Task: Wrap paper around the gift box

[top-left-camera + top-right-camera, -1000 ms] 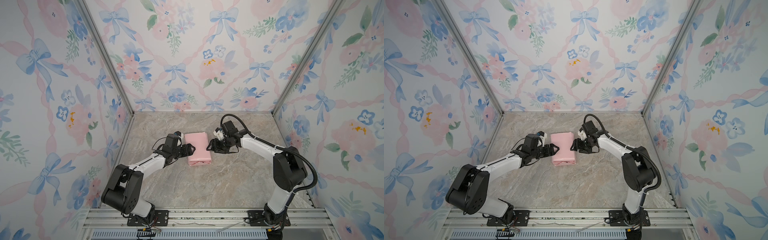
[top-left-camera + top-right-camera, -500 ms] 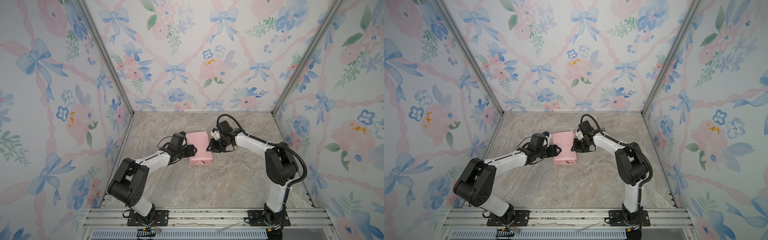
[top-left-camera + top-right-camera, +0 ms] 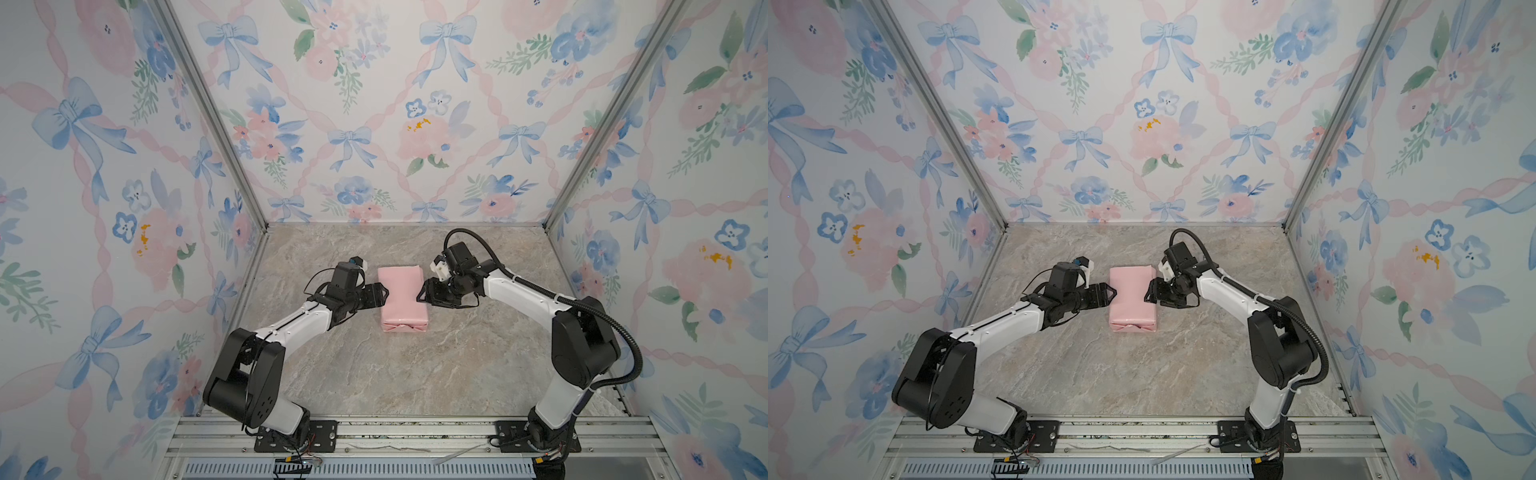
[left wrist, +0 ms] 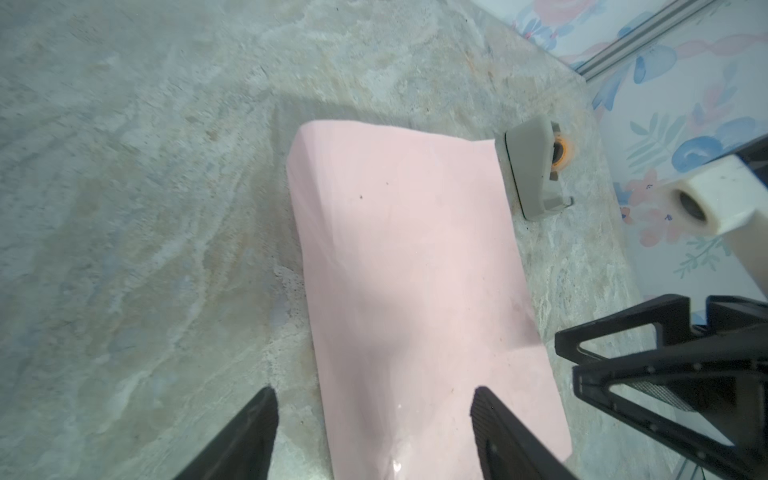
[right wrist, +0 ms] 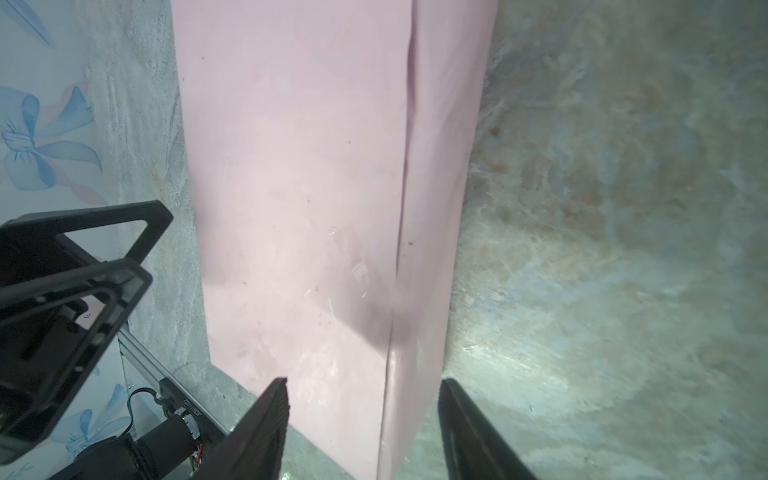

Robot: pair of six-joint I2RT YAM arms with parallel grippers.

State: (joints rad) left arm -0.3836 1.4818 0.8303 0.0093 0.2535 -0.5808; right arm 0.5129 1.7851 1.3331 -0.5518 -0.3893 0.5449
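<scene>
The gift box is hidden inside the pale pink paper [image 3: 402,297] [image 3: 1133,297], which lies as a closed parcel in the middle of the marble table, with folded flaps at its near end. My left gripper [image 3: 382,294] [image 4: 374,392] is open at the parcel's left edge, one finger over the paper [image 4: 407,270] and one over the table. At the right edge my right gripper [image 3: 422,293] [image 5: 363,380] is open too, its fingers on either side of a long seam in the paper [image 5: 316,166]. Neither gripper holds anything.
In the left wrist view a small beige tape dispenser [image 4: 534,166] stands on the table just past the parcel's far corner, close to the right arm. Flowered walls close in the marble table [image 3: 415,374] on three sides, and a metal rail [image 3: 395,432] runs along the front.
The right gripper has stayed at the parcel's right edge. The left arm bent closer in and has swung out again. The parcel has moved a little to the right.
</scene>
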